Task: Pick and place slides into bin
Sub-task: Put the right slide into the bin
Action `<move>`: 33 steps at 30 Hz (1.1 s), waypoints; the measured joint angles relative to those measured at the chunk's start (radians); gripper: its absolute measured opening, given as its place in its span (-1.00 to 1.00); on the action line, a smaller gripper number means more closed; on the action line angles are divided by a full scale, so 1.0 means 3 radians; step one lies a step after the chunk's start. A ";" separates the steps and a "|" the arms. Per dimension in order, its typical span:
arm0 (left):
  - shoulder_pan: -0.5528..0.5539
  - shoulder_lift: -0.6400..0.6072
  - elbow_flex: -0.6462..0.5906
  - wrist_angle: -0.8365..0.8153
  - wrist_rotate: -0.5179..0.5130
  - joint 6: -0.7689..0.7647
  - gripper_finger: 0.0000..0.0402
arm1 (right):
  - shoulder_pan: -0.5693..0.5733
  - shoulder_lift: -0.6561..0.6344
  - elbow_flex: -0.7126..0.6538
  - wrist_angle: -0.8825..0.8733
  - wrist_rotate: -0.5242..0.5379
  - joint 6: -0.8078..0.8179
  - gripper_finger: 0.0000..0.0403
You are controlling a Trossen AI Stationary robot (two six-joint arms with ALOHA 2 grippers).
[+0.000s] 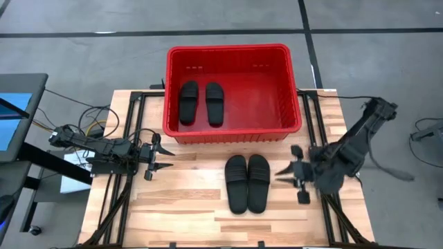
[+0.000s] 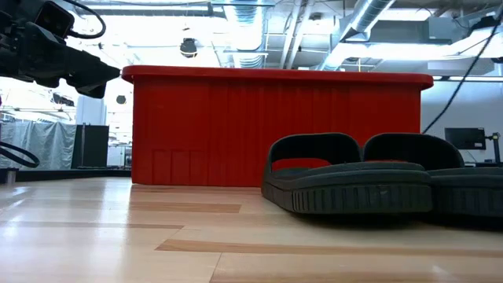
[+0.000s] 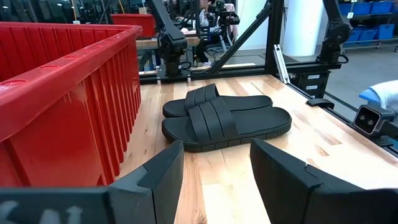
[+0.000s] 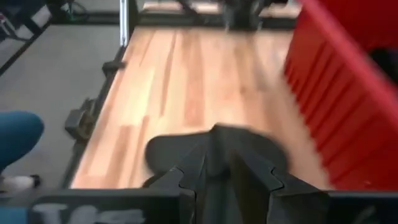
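Two black rubber slides (image 1: 247,182) remain mid-surface, two more (image 1: 201,103) already inside the red plastic bin (image 1: 291,90), with both the left claw (image 1: 163,158) and right claw (image 1: 285,173) only partly open, empty.

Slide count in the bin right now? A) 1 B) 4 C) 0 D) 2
D: the high view shows two slides lying side by side in the red bin, and the other pair on the table in front of it.

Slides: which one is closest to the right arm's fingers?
The table slide on the right gripper's side. Its twin lies beyond it; two others sit in the bin.
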 joint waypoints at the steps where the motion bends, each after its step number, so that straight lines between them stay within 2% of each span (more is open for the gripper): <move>1: 0.0001 0.0000 0.0000 0.0000 0.0000 0.0000 -0.11 | 0.0047 0.0100 0.0000 -0.0002 -0.0007 0.0138 -0.69; 8: 0.0000 0.0000 0.0001 0.0000 -0.0001 0.0000 -0.11 | 0.0295 0.0911 0.0000 -0.0006 -0.0020 0.0832 -0.62; 14: -0.0001 0.0000 0.0001 0.0000 -0.0001 0.0000 -0.11 | 0.0478 0.1464 0.0000 0.0137 -0.0020 0.1266 -0.49; 26: 0.0001 0.0000 0.0001 0.0000 -0.0001 0.0000 -0.11 | 0.0515 0.2209 0.0000 0.0784 -0.0307 0.1057 0.04; 33: -0.0001 0.0000 0.0001 -0.0001 -0.0001 0.0000 -0.11 | 0.0494 0.2510 0.0000 0.0967 -0.0318 0.0883 0.16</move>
